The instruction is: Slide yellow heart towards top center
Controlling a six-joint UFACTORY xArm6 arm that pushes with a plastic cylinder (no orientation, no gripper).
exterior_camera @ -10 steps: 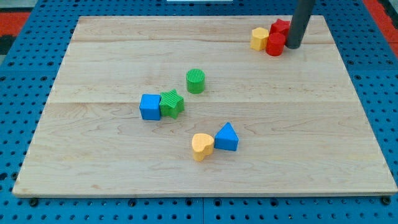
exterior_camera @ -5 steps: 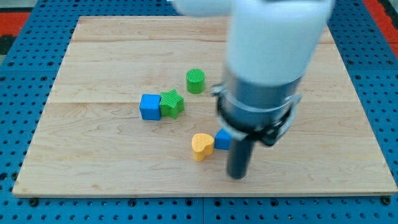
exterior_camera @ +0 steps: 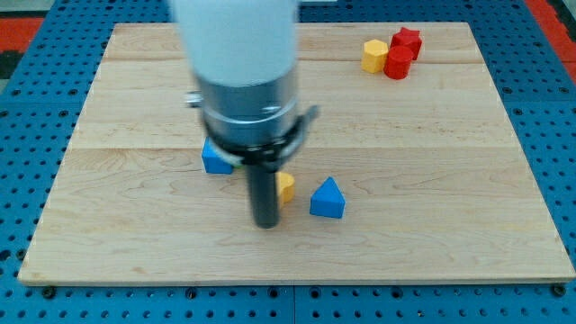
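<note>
The yellow heart [exterior_camera: 285, 187] lies near the board's middle, mostly hidden behind my rod. My tip [exterior_camera: 265, 223] sits just below and left of it, touching or nearly touching. A blue triangle [exterior_camera: 328, 198] lies just right of the heart, a small gap apart.
A blue cube [exterior_camera: 212, 160] peeks out left of the arm; the arm hides what lies behind it. A yellow block [exterior_camera: 375, 56], a red cylinder [exterior_camera: 398, 63] and a red block [exterior_camera: 408, 40] cluster at the top right. The wooden board [exterior_camera: 135, 225] ends on a blue pegboard.
The arm swept from the top right down to the board's lower middle, then left past the blue triangle to the heart's lower left. The heart has shifted up and left, away from the triangle.
</note>
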